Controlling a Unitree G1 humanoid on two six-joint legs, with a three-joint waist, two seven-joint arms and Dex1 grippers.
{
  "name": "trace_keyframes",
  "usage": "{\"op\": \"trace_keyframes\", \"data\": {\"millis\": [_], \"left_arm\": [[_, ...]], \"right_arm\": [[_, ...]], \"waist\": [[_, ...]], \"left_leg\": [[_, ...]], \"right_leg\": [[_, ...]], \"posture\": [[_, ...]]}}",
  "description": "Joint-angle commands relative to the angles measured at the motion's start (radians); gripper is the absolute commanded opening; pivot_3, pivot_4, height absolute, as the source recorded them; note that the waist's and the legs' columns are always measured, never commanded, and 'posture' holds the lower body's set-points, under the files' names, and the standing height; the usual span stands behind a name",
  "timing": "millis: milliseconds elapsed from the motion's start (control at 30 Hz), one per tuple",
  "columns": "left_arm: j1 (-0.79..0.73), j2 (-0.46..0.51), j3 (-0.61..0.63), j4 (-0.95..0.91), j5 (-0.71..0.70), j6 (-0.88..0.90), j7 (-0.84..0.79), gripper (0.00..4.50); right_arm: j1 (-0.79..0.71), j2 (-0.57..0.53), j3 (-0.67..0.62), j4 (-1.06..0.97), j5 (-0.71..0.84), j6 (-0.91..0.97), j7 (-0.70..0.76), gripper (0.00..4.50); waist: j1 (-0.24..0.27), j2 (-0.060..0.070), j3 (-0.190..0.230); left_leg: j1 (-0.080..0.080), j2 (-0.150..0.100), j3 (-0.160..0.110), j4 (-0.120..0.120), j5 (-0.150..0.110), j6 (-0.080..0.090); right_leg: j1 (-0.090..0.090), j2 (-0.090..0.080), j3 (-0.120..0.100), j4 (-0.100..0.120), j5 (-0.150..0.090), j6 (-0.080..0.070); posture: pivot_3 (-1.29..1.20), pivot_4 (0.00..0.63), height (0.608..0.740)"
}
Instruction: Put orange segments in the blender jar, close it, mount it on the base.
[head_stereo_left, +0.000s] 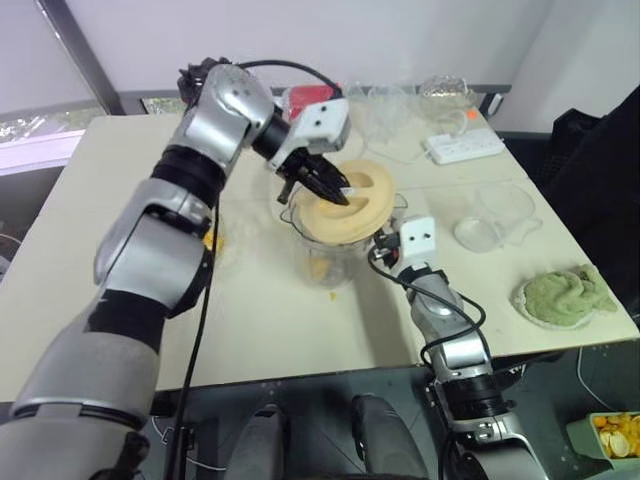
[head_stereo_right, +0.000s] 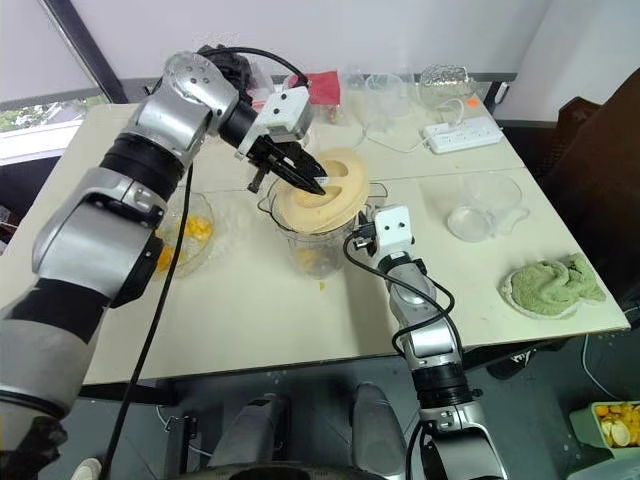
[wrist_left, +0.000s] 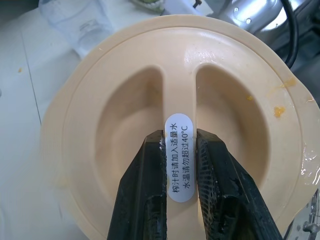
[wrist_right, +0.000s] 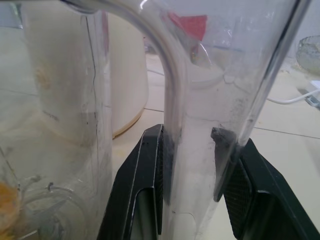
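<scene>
A clear blender jar (head_stereo_left: 325, 252) stands mid-table with orange segments (head_stereo_right: 312, 262) in its bottom. A cream round lid (head_stereo_left: 350, 203) sits tilted on the jar's mouth. My left gripper (head_stereo_left: 328, 185) is shut on the lid's central ridge (wrist_left: 178, 131), which carries a white label. My right gripper (wrist_right: 192, 150) is shut on the jar's clear handle (wrist_right: 200, 165), at the jar's right side (head_stereo_right: 375, 232).
A glass bowl with orange pieces (head_stereo_right: 190, 232) sits left of the jar. A clear container (head_stereo_right: 487, 205) and a green cloth on a plate (head_stereo_right: 555, 283) lie to the right. A power strip (head_stereo_right: 462, 133), a red item (head_stereo_right: 320, 86) and clear containers (head_stereo_left: 385, 105) line the far edge.
</scene>
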Motion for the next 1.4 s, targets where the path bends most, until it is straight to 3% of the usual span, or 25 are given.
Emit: {"op": "trace_keyframes", "data": {"millis": [33, 100, 367, 700, 900, 1067, 1233, 1400], "left_arm": [[-0.003, 0.011, -0.101, 0.044, 0.053, -0.053, -0.003, 0.29], [-0.01, 0.011, -0.123, 0.051, 0.046, -0.07, -0.003, 0.29], [-0.106, -0.027, -0.192, 0.101, 0.011, -0.047, -0.003, 0.29], [-0.126, -0.013, -0.416, 0.095, -0.051, -0.02, -0.003, 0.29], [-0.14, -0.041, -0.476, 0.107, -0.075, 0.012, -0.003, 0.29], [-0.143, -0.061, -0.461, 0.127, -0.051, 0.062, -0.003, 0.29], [-0.172, -0.091, -0.338, 0.168, 0.064, 0.178, 0.008, 0.29], [-0.225, -0.103, -0.282, 0.169, 0.148, 0.468, 0.014, 0.29]], "right_arm": [[0.037, -0.005, 0.006, 0.001, -0.035, 0.022, -0.012, 1.44], [0.042, -0.004, 0.007, -0.003, -0.036, 0.023, -0.016, 1.44], [0.046, 0.009, 0.012, 0.004, -0.034, 0.017, -0.034, 1.44], [0.018, 0.021, 0.009, 0.051, -0.042, -0.015, -0.054, 1.44], [0.028, 0.034, -0.001, 0.057, -0.05, -0.035, -0.078, 1.44], [0.041, 0.037, -0.009, 0.053, -0.054, -0.044, -0.092, 1.44], [0.05, 0.032, -0.006, 0.053, -0.065, -0.051, -0.096, 1.44], [0.044, 0.028, 0.006, 0.064, -0.077, -0.06, -0.095, 1.44]], "waist": [[0.0, 0.0, 0.0], [0.0, 0.0, 0.0], [0.01, 0.0, -0.001], [0.01, 0.0, 0.0], [0.004, 0.0, 0.0], [0.005, -0.001, -0.001], [0.011, -0.001, -0.001], [0.009, -0.001, 0.0]], "left_leg": [[0.003, 0.0, 0.0, 0.0, 0.0, 0.0], [0.009, 0.0, 0.0, -0.001, -0.001, 0.002], [0.009, 0.0, -0.001, -0.001, -0.001, 0.002], [0.009, 0.0, -0.001, -0.001, -0.001, 0.002], [0.009, 0.0, -0.001, -0.001, -0.002, 0.003], [0.009, 0.0, -0.001, -0.001, -0.002, 0.003], [0.009, 0.0, -0.001, -0.001, -0.002, 0.003], [0.008, 0.0, -0.001, -0.001, -0.002, 0.003]], "right_leg": [[0.002, 0.0, 0.0, 0.0, 0.0, 0.0], [0.01, 0.0, 0.0, -0.001, -0.007, 0.004], [0.011, -0.001, 0.0, -0.001, -0.009, 0.005], [0.01, 0.0, 0.0, -0.001, -0.009, 0.005], [0.01, 0.0, 0.0, -0.001, -0.011, 0.001], [0.011, 0.0, 0.0, -0.001, -0.011, 0.001], [0.011, 0.0, 0.0, -0.002, -0.011, 0.002], [0.01, 0.0, 0.0, -0.003, -0.011, 0.002]], "posture": [[0.0, 0.15, 0.74], [0.0, 0.15, 0.74], [0.0, 0.15, 0.74], [0.0, 0.15, 0.74], [0.0, 0.15, 0.74], [0.0, 0.15, 0.74], [0.0, 0.15, 0.74], [0.0, 0.15, 0.74]]}}
